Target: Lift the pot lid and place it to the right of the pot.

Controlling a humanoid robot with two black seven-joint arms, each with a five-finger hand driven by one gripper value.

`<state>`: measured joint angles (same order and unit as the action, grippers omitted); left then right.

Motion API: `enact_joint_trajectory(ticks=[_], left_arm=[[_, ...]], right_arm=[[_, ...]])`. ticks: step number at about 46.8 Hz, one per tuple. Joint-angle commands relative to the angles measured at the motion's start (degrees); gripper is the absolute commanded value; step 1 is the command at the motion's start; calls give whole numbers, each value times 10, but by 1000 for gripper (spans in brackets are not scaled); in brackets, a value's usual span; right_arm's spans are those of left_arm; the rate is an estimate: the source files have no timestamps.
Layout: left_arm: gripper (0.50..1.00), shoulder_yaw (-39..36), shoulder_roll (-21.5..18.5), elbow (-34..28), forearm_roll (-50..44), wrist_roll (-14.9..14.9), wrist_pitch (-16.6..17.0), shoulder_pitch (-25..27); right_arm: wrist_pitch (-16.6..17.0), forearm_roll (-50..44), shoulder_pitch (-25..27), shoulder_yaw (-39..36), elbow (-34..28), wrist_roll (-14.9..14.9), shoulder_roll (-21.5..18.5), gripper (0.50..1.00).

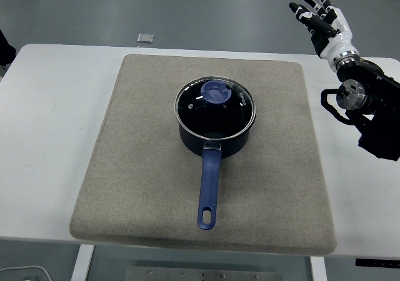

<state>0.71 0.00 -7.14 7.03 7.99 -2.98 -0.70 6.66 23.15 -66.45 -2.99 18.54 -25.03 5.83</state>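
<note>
A dark blue pot (215, 132) stands at the middle of a grey felt mat (150, 168), its long blue handle (209, 190) pointing toward the near edge. The glass lid (214, 107) sits on the pot, with a round blue knob (217, 92) on top. My right hand (317, 19) is raised at the upper right, beyond the mat's far right corner, well apart from the pot, fingers spread and holding nothing. The left arm does not show.
The mat covers most of the white table (44, 137). A small grey square object (145, 39) lies at the table's far edge. A dark piece of a person's clothing (5, 49) shows at the left edge.
</note>
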Motion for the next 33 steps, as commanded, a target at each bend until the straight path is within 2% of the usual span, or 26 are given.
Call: enact_joint_trajectory(ticks=[1,12,33], left_arm=[[1000,0,0,-1,0,0,0,0],[1000,0,0,0,0,1,0,0],[1000,0,0,-1,0,0,0,0]], right_arm=[[-2,-1,-3,0,-1,0,0,903],[-9,2,-19,0,-1,0,-1,903],[-24,5,-16,-1,3,0,-3,903]])
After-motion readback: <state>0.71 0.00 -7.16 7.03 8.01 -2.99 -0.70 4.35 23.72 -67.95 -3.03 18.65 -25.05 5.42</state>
